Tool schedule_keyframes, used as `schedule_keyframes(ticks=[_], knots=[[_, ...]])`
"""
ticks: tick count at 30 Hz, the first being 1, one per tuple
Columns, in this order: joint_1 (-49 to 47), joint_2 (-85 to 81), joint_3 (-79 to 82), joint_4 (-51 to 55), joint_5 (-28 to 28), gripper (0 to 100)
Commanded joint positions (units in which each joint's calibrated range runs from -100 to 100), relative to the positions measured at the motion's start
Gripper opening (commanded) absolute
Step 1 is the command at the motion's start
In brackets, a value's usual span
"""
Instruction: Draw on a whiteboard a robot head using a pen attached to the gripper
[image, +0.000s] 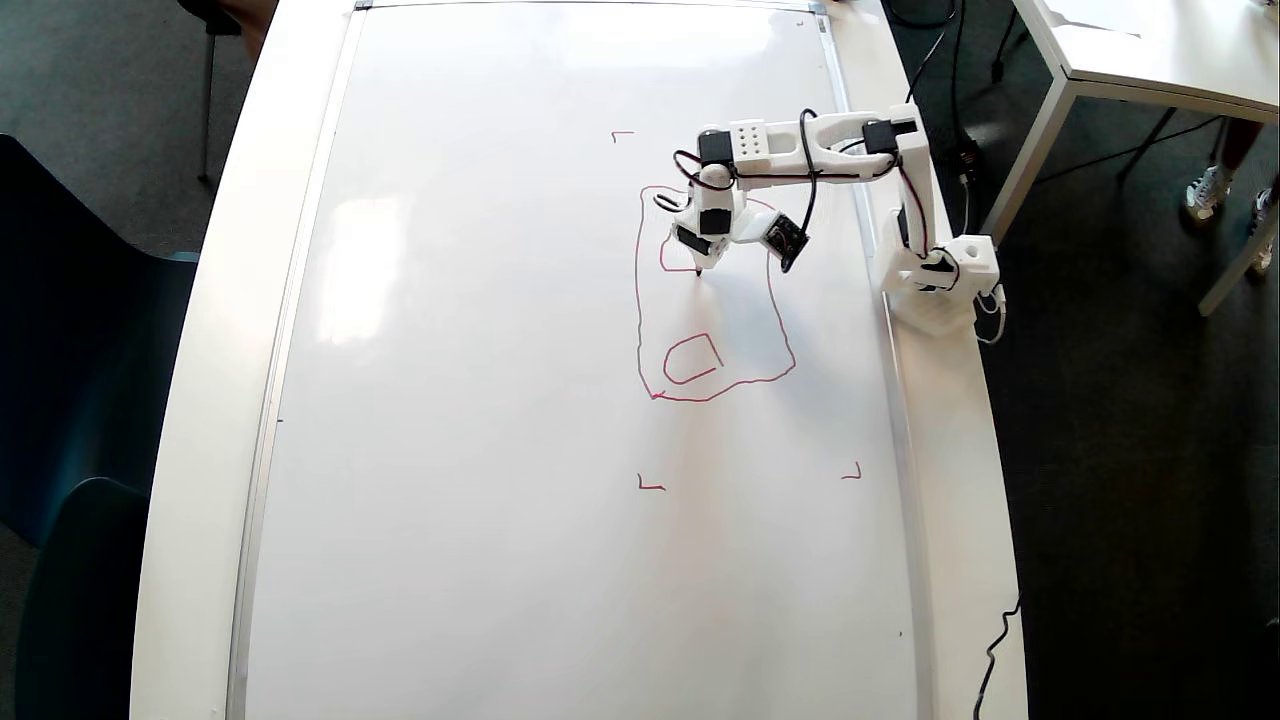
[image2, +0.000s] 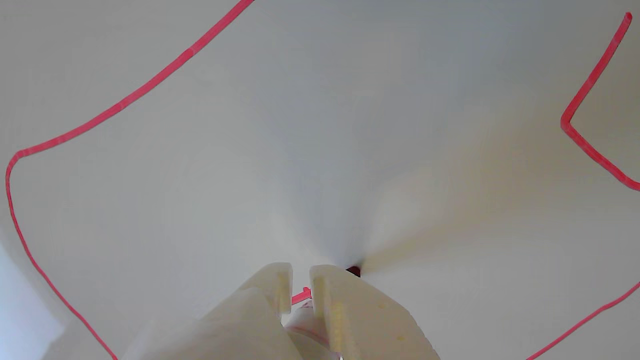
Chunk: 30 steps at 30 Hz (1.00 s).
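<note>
The whiteboard (image: 480, 400) fills most of the overhead view. On it is the robot head (image: 640, 300), a wobbly red outline with one small closed box (image: 720, 350) in its lower part and a partly drawn box (image: 663, 258) higher up. My white gripper (image: 700, 262) hangs over that upper box, shut on the pen (image: 698, 271), whose dark tip touches the board. In the wrist view the two white fingers (image2: 340, 305) stand close together, and the pen (image2: 353, 271) tip shows just beyond them on the whiteboard (image2: 320, 150). Red outline strokes (image2: 100, 115) curve around it.
Small red corner marks (image: 650, 485) (image: 853, 473) (image: 622, 134) sit around the drawing. The arm's base (image: 940, 280) stands on the white table edge at the right. A second table (image: 1150, 60) is at the top right, dark chairs (image: 60, 400) at the left, and a cable (image: 1000, 640) at the lower right.
</note>
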Motion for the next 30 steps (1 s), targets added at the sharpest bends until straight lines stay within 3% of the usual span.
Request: schedule_keyframes(ticks=[1, 5, 9, 19, 30], knots=[[1.3, -3.2, -8.1, 4.7, 0.1, 1], [1.2, -6.4, -13.1, 9.8, 0.2, 1], [-1.1, -12.7, -7.2, 13.0, -0.2, 1], [-7.8, -23.7, 13.6, 12.0, -2.7, 1], [-7.9, -23.2, 19.9, 5.3, -2.4, 1]])
